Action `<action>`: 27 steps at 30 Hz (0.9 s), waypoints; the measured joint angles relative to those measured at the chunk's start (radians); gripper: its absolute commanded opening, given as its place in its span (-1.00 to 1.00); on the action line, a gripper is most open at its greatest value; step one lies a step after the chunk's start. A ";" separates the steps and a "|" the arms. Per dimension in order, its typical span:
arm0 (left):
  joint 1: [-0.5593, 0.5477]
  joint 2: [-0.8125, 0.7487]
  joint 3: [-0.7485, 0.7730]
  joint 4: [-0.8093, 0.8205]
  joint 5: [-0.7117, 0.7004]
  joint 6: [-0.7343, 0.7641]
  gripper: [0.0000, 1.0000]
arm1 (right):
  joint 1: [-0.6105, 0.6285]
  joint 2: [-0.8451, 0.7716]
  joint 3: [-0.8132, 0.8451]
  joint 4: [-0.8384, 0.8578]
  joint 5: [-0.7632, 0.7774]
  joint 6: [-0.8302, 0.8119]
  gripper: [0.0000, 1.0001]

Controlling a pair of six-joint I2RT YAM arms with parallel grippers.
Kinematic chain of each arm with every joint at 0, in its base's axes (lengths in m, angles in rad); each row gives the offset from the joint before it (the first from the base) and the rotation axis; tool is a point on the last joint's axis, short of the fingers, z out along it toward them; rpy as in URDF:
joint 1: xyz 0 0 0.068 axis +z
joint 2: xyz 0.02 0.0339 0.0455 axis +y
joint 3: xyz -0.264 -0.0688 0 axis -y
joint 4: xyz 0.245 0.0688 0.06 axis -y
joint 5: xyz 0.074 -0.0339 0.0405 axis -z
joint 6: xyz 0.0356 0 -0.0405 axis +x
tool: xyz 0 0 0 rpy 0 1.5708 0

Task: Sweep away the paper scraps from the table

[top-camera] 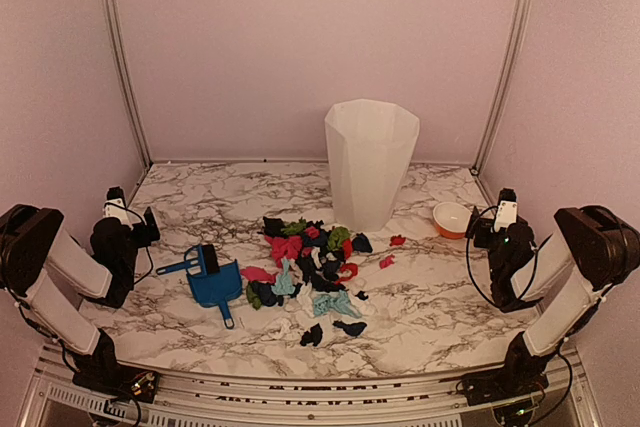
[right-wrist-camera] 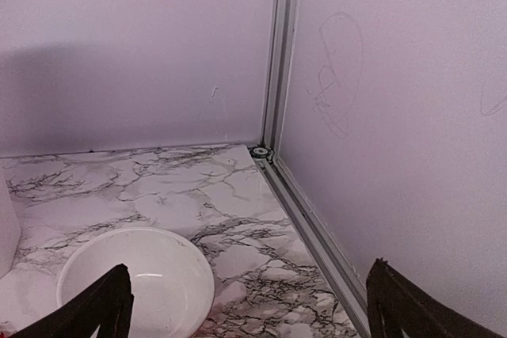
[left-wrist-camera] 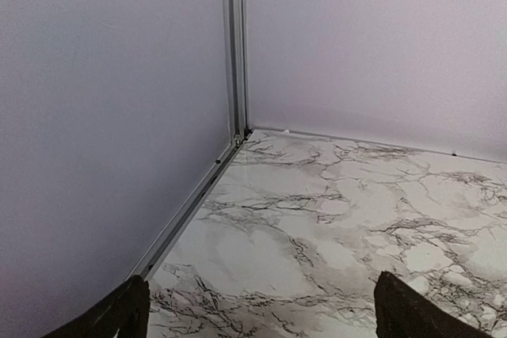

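Your left fingers (left-wrist-camera: pixel 111 318) and right fingers (right-wrist-camera: pixel 412 306) stand spread wide, holding nothing. The paper scraps (top-camera: pixel 312 265) lie heaped at the middle of the desk (top-camera: pixel 440 297), just beside the blue dustpan (top-camera: pixel 213 285), near the white bin (top-camera: pixel 370 162).

white bin (top-camera: pixel 370 162) upright, rear centre | blue dustpan (top-camera: pixel 215 285) left of centre | orange bowl (top-camera: pixel 451 218) far right

Overhead view: the paper scraps (top-camera: pixel 312 267), black, red, pink, green, light blue and white, lie clustered mid-table (top-camera: pixel 430 297). From the cluster, a blue dustpan (top-camera: pixel 215 285) lies just beside it at 9 o'clock, a white bin (top-camera: pixel 370 162) stands at 1 o'clock, and an orange bowl (top-camera: pixel 451 218) sits at 2 o'clock.
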 measured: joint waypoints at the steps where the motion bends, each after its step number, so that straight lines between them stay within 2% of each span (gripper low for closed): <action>1: 0.002 0.000 0.000 0.000 0.000 0.000 0.98 | 0.000 0.000 0.000 0.000 0.000 0.000 1.00; 8: 0.006 0.000 0.000 -0.007 0.002 -0.001 0.98 | 0.000 0.000 0.000 0.000 0.000 0.000 1.00; 12: 0.007 -0.032 0.031 -0.090 0.002 -0.001 0.99 | 0.000 0.000 0.000 0.000 0.000 0.000 1.00; 15: 0.000 -0.107 0.130 -0.272 0.014 -0.001 0.98 | 0.000 0.000 0.000 0.000 0.000 0.000 1.00; 18: -0.011 -0.192 0.274 -0.483 0.018 -0.070 0.98 | 0.004 -0.006 0.000 -0.008 0.005 -0.003 1.00; 21: -0.034 -0.280 0.382 -0.656 0.044 -0.156 0.98 | 0.035 -0.083 0.021 -0.108 0.040 -0.032 1.00; 24: -0.096 -0.373 0.455 -0.843 0.061 -0.215 0.98 | 0.135 -0.196 0.081 -0.234 0.105 -0.068 1.00; 27: -0.171 -0.426 0.518 -1.007 0.086 -0.252 0.98 | 0.280 -0.321 0.209 -0.459 0.122 -0.052 1.00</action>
